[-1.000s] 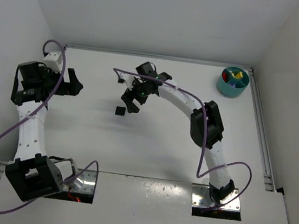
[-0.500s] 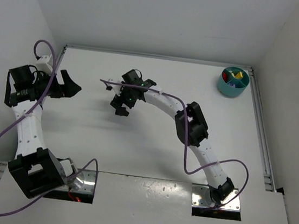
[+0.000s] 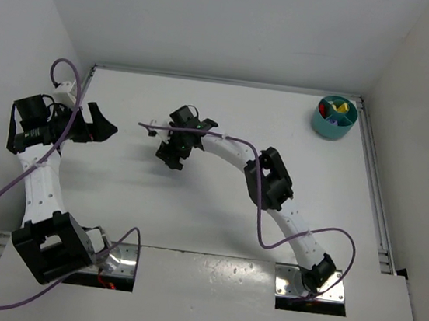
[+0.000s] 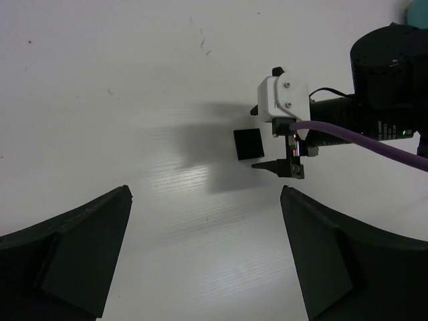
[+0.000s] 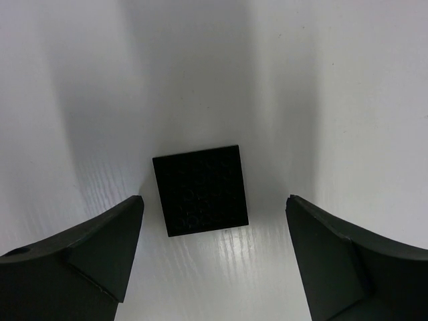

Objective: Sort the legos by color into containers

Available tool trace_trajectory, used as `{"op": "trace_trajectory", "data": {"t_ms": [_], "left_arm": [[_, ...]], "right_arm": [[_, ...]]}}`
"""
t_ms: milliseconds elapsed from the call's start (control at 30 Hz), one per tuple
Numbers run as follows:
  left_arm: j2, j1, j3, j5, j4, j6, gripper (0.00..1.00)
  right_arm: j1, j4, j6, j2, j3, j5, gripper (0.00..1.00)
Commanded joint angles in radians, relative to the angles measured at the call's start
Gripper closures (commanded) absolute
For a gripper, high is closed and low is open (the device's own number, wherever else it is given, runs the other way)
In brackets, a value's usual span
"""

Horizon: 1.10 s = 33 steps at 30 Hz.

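Top external, white table (image 3: 320, 189), walls (image 3: 231, 22), teal dish (image 3: 324, 129)

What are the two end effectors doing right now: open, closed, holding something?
Left end effector: open, holding nothing.
Right end effector: open, holding nothing; a flat black square piece lies below the gap between its fingers.
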Motion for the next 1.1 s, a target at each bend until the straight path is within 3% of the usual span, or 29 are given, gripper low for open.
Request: {"op": "trace_trajectory", "data": {"t_ms": [0, 200, 467, 867, 1033, 1067], "left_arm": [[0.001, 0.012, 0.001, 0.032, 0.015, 0.021, 0.0], [0.01, 0.012, 0.001, 0.032, 0.015, 0.021, 0.0], [0.019, 0.012, 0.001, 0.032, 0.015, 0.021, 0.0], [0.019, 0.012, -0.018, 0.073, 0.027, 0.021, 0.0], [0.019, 0.012, -0.018, 0.093, 0.047, 0.012, 0.0], [0.019, 0.012, -0.027, 0.093, 0.047, 0.012, 0.0]], "right_arm": [[0.007, 0.03, -0.027, 0.022, 0.034, 0.021, 0.14], [0.007, 0.007, -0.036, 0.031, 0.015, -0.023, 0.43], [-0.002, -0.056, -0.056, -0.002, -0.039, -0.086, 0.67], [-0.087, -0.056, -0.027, -0.326, -0.238, -0.075, 0.81], [-0.143, -0.046, -0.036, -0.449, -0.35, -0.057, 0.81], [-0.153, -0.046, -0.036, -0.461, -0.361, -0.057, 0.76]]}}
